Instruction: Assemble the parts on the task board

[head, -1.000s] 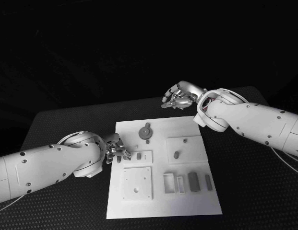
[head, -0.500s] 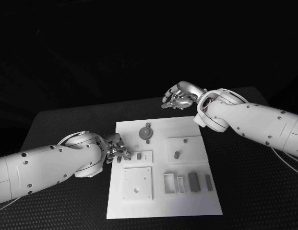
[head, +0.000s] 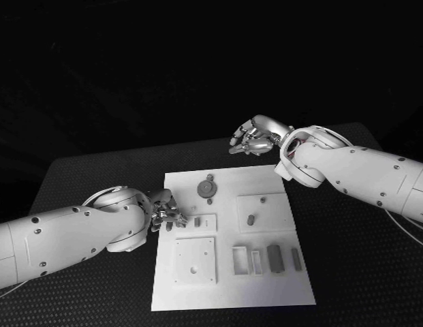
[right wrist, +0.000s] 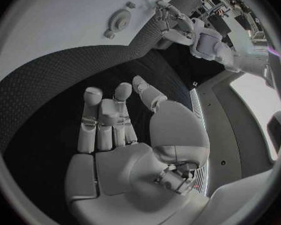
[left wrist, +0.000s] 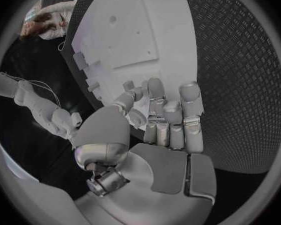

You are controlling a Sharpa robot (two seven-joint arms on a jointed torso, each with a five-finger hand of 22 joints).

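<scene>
Fingers of the left hand (head: pixel 165 212) curled nearly closed, right hand (head: pixel 255 135) partly open and empty, beside the task board (head: pixel 226 293).

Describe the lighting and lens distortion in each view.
Head view: the white task board is brightly lit and everything behind the table is black. Left wrist view: fisheye bends the board's edges around the left hand. Right wrist view: the same curving around the right hand.

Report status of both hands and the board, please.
Left hand nearly closed at task board left edge. Right hand partly open beyond the far edge. Parts untouched, nothing blocking.
</scene>
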